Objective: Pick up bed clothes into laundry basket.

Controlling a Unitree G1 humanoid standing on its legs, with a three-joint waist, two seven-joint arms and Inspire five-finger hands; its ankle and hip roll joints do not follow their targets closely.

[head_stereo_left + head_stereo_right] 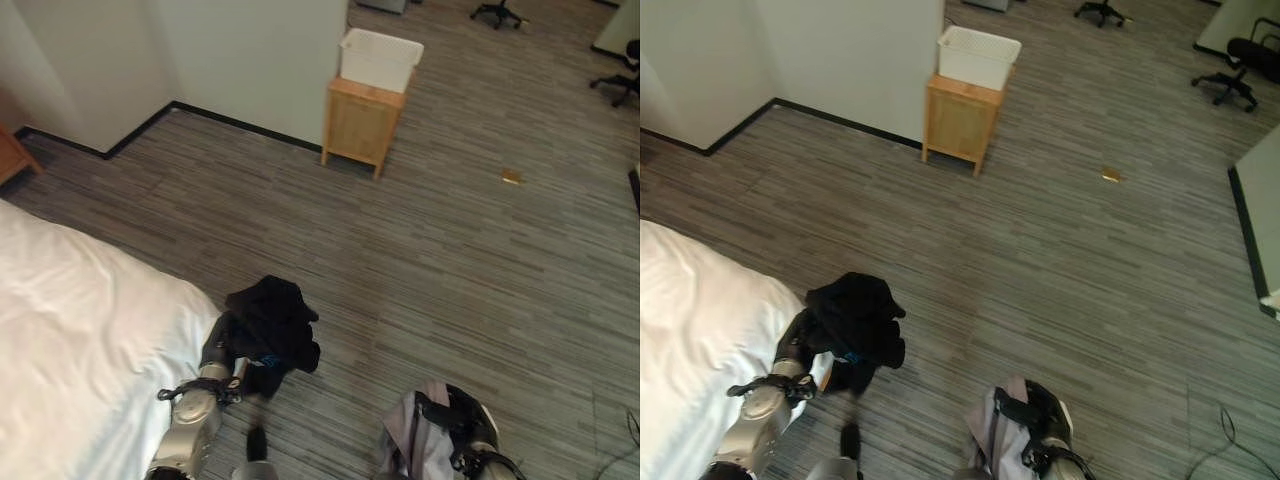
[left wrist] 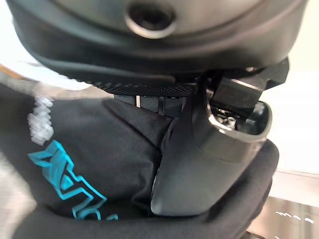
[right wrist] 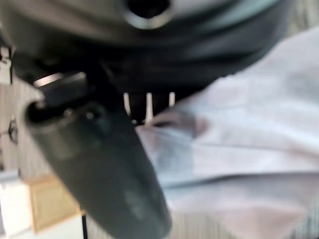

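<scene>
Right hand point(image 1: 470, 425) clamps pale garment point(image 1: 415, 445) (edge-cropped)

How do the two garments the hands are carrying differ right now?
The black garment in the left hand is dark with a turquoise print; the pale garment in the right hand is light grey-lilac and plain. The black garment hangs beside the bed; the pale garment hangs over open floor. Both are bunched up and clear of the white basket.

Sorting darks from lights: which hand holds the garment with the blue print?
The left hand. Its black garment bears a blue print in the left wrist view; the right hand holds a plain pale grey garment.
</scene>
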